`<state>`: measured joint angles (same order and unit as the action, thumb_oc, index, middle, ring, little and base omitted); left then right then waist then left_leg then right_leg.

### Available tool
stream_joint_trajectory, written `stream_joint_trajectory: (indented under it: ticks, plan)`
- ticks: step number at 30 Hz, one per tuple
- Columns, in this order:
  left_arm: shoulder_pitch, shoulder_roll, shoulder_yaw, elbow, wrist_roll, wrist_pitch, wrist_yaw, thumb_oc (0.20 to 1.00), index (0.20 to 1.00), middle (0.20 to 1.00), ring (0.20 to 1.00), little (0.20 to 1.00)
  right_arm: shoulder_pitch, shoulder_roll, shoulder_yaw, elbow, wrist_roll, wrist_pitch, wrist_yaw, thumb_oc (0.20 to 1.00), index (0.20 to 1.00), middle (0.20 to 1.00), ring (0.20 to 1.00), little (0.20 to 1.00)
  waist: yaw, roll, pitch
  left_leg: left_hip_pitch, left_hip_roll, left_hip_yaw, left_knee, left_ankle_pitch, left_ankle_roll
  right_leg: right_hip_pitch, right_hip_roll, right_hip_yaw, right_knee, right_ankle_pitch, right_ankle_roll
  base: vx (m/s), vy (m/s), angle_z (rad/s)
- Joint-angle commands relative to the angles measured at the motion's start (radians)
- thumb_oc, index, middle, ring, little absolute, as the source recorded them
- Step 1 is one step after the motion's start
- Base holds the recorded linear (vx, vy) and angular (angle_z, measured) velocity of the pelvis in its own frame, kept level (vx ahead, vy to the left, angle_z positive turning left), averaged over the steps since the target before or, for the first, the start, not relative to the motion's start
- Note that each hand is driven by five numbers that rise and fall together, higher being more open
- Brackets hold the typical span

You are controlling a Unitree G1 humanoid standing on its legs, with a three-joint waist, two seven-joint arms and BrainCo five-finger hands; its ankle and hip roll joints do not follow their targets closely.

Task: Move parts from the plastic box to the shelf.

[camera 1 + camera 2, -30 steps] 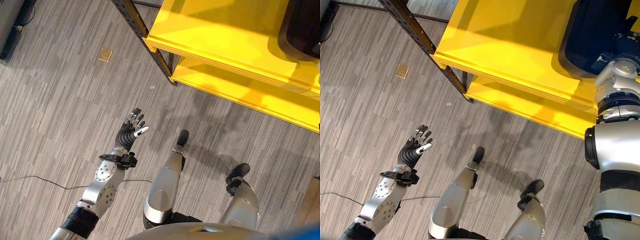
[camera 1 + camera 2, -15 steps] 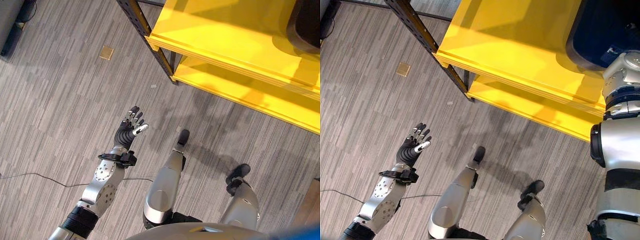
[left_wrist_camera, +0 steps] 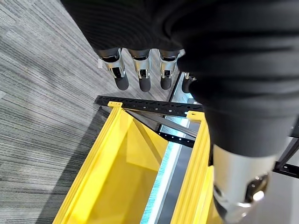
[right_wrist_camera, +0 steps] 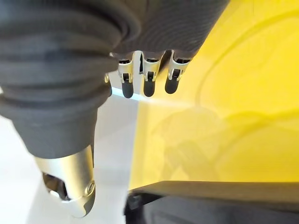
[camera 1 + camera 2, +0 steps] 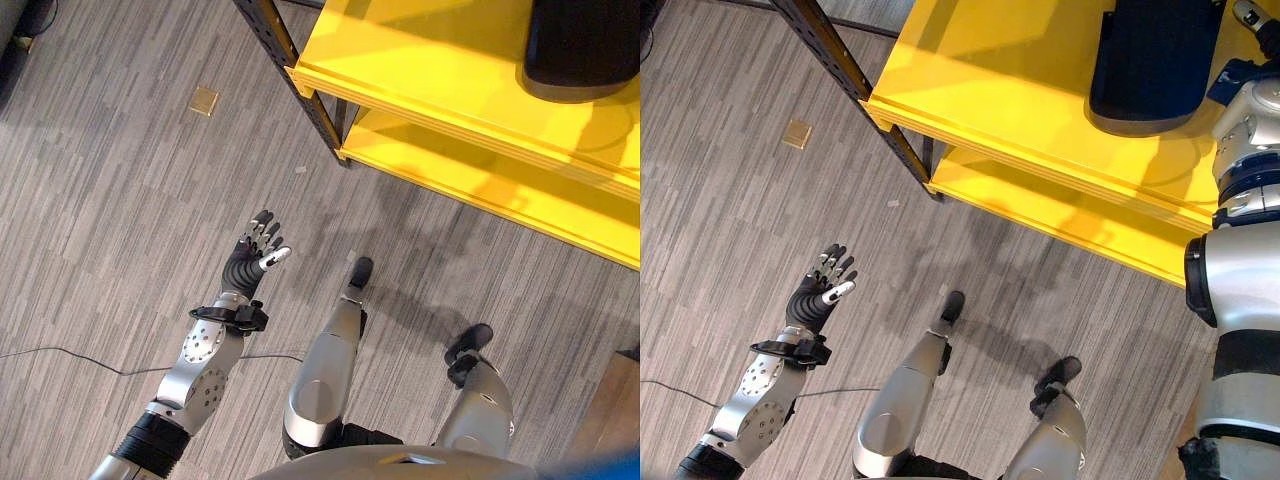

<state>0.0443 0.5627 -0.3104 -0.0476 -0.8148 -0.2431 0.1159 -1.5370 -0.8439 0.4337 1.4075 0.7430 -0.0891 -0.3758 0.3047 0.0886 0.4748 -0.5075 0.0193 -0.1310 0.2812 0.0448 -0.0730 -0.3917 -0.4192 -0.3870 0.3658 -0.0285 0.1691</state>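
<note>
The left hand [image 5: 252,262] hovers low over the grey plank floor [image 5: 110,200], arm stretched forward, fingers straight and spread with nothing in them. Further off, the right hand [image 4: 145,79] reaches over the yellow shelf [image 5: 990,90], its fingers relaxed and free of any load (its wrist view shows them extended above the yellow board). A dark part [image 5: 1155,60] lies on the shelf's upper board, close beside the right arm. A black perforated post [image 5: 845,70] carries the shelf. A small tan square [image 5: 204,100] lies on the floor, well apart.
</note>
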Motion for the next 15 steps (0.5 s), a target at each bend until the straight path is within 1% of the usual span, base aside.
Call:
stream_joint_trajectory:
  ticks: [1, 7, 9, 10, 12, 13, 14, 15]
  plan:
    - [-0.02, 0.032, 0.067, -0.045, -0.014, -0.053, 0.004, 1.0, 1.0, 1.0, 1.0, 1.0, -0.118, -0.056, 0.034, -0.089, 0.033, -0.076, -0.016, 1.0, 1.0, 1.0, 1.0, 1.0, 0.0, -0.019, 0.044, -0.076, 0.053, -0.018, 0.093, -0.081, -0.026, 0.175, 0.056, -0.01, -0.041, -0.095, -0.002, -0.03, 0.003, 0.0]
    - [-0.03, 0.041, 0.065, -0.031, -0.021, -0.051, -0.003, 1.0, 1.0, 1.0, 1.0, 1.0, -0.1, -0.032, 0.025, -0.127, 0.03, -0.082, -0.012, 1.0, 1.0, 1.0, 1.0, 1.0, -0.003, -0.031, 0.032, -0.051, 0.062, -0.017, 0.08, -0.077, -0.028, 0.195, 0.063, -0.011, -0.054, -0.089, -0.001, -0.03, -0.007, -0.03]
    - [-0.033, 0.044, 0.061, -0.023, -0.023, -0.049, -0.008, 1.0, 1.0, 1.0, 1.0, 1.0, -0.076, -0.011, 0.033, -0.19, -0.001, -0.094, -0.02, 1.0, 1.0, 1.0, 1.0, 1.0, -0.007, -0.038, 0.022, -0.031, 0.068, -0.014, 0.061, -0.066, -0.031, 0.214, 0.066, -0.014, -0.078, -0.079, -0.002, -0.05, -0.01, -0.11]
    - [-0.033, 0.045, 0.061, -0.023, -0.023, -0.049, -0.008, 1.0, 1.0, 1.0, 1.0, 1.0, -0.075, -0.011, 0.032, -0.191, -0.002, -0.093, -0.02, 1.0, 1.0, 1.0, 1.0, 1.0, -0.007, -0.038, 0.022, -0.03, 0.068, -0.014, 0.061, -0.066, -0.031, 0.214, 0.067, -0.014, -0.078, -0.079, -0.002, -0.05, -0.005, -0.13]
    - [-0.037, 0.043, 0.065, -0.019, -0.024, -0.048, -0.012, 1.0, 1.0, 1.0, 1.0, 1.0, -0.029, 0.012, 0.043, -0.266, -0.067, -0.099, -0.019, 1.0, 1.0, 1.0, 1.0, 1.0, -0.017, -0.047, 0.013, -0.008, 0.079, -0.01, 0.045, -0.056, -0.034, 0.23, 0.072, -0.016, -0.098, -0.066, 0.001, -0.06, 0.005, -0.07]
    - [-0.036, 0.043, 0.066, -0.017, -0.024, -0.048, -0.013, 1.0, 1.0, 1.0, 1.0, 1.0, -0.017, 0.014, 0.037, -0.277, -0.074, -0.101, -0.022, 1.0, 1.0, 1.0, 1.0, 1.0, -0.019, -0.047, 0.01, -0.003, 0.08, -0.01, 0.041, -0.056, -0.034, 0.233, 0.074, -0.015, -0.102, -0.064, 0.001, -0.06, 0.004, -0.09]
    - [-0.035, 0.045, 0.072, -0.016, -0.023, -0.047, -0.018, 1.0, 1.0, 1.0, 1.0, 1.0, 0.003, 0.019, 0.051, -0.304, -0.124, -0.096, -0.026, 1.0, 1.0, 1.0, 1.0, 1.0, -0.023, -0.053, 0.004, 0.006, 0.083, -0.007, 0.033, -0.053, -0.036, 0.242, 0.075, -0.017, -0.113, -0.061, 0.001, -0.04, 0.006, -0.1]
    - [-0.034, 0.042, 0.075, -0.014, -0.021, -0.047, -0.021, 1.0, 1.0, 1.0, 1.0, 1.0, 0.025, 0.026, 0.043, -0.33, -0.138, -0.098, -0.03, 1.0, 1.0, 1.0, 1.0, 1.0, -0.027, -0.055, 0.001, 0.012, 0.084, -0.005, 0.029, -0.051, -0.036, 0.249, 0.076, -0.016, -0.12, -0.057, 0.001, -0.13, 0.052, -0.11]
